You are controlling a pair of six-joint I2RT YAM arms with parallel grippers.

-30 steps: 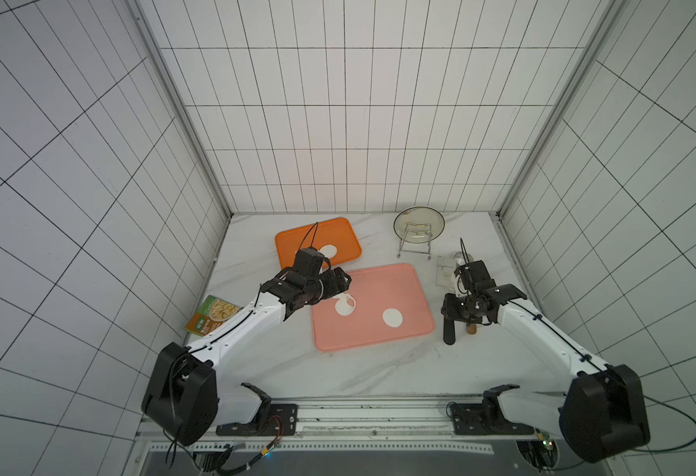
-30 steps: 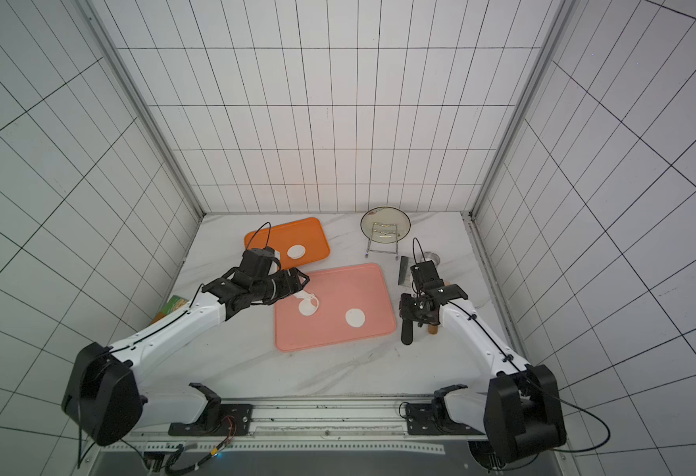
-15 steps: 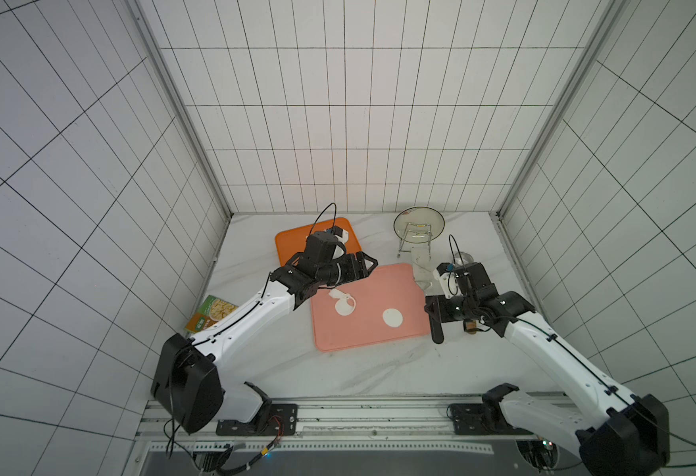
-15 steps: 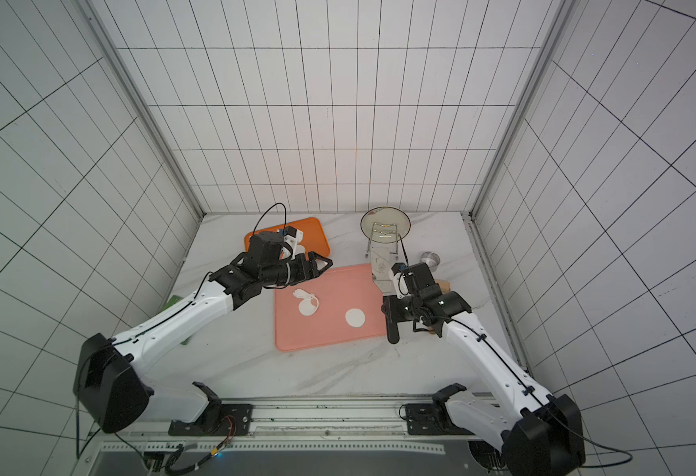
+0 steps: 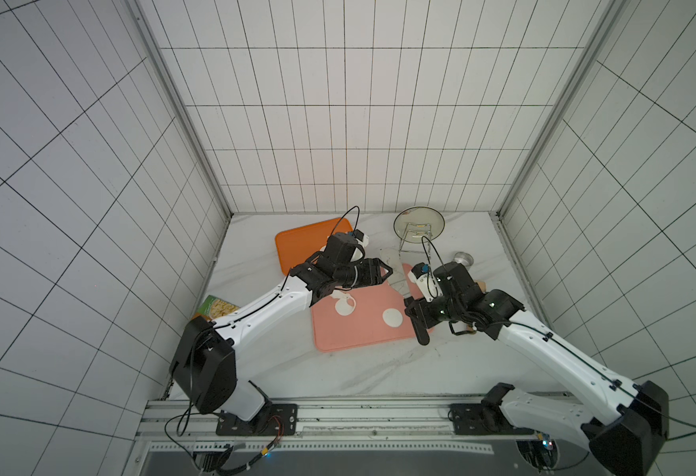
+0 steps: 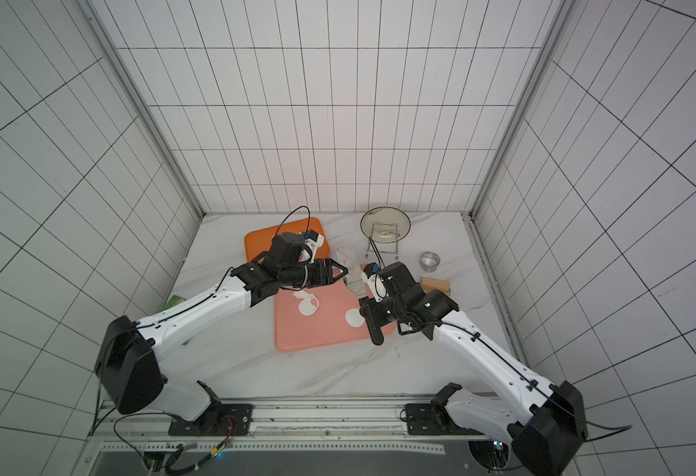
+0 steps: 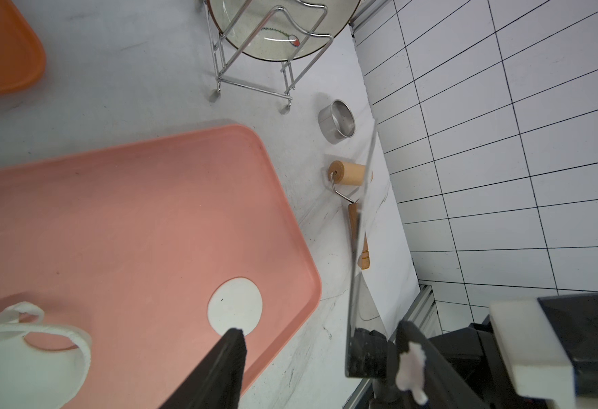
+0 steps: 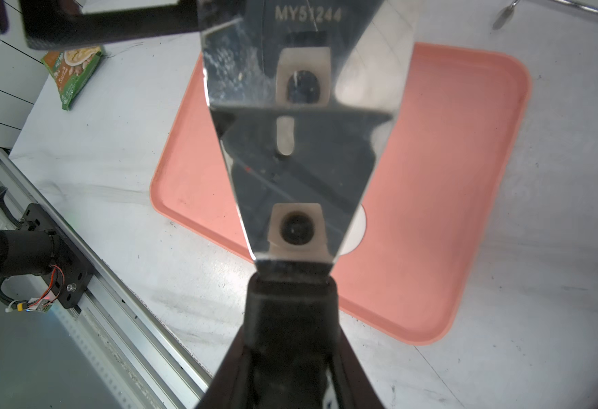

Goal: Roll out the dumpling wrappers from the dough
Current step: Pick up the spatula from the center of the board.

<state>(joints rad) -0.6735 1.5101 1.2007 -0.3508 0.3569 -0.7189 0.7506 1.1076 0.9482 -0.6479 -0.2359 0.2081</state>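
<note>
On the pink tray (image 5: 358, 338) (image 6: 317, 338) lie the dough (image 5: 344, 305) (image 6: 307, 305) (image 7: 25, 347), a ragged white scrap with a round cutout, and two round dumpling wrappers (image 5: 392, 318) (image 6: 354, 318) (image 7: 235, 306) (image 8: 359, 230). My right gripper (image 5: 415, 307) (image 8: 290, 354) is shut on the black handle of a steel scraper (image 5: 398, 276) (image 8: 297, 124), held up above the tray's right edge. My left gripper (image 5: 387, 272) (image 7: 322, 331) is open, and the blade (image 7: 357, 248) stands edge-on between its fingers. A white dough bit (image 7: 411, 368) sticks to one finger.
An orange tray (image 5: 301, 243) (image 7: 0, 53) lies at the back left. A glass plate in a wire rack (image 5: 418, 224) (image 7: 283, 28), a steel ring (image 5: 463, 259) (image 7: 338, 120) and a wooden roller (image 6: 435, 284) (image 7: 349, 173) stand at the back right. A green packet (image 5: 218, 307) lies left.
My left gripper has swung from above the dough to the scraper's blade, and its jaws have narrowed. My right arm has lifted the scraper in over the tray's edge.
</note>
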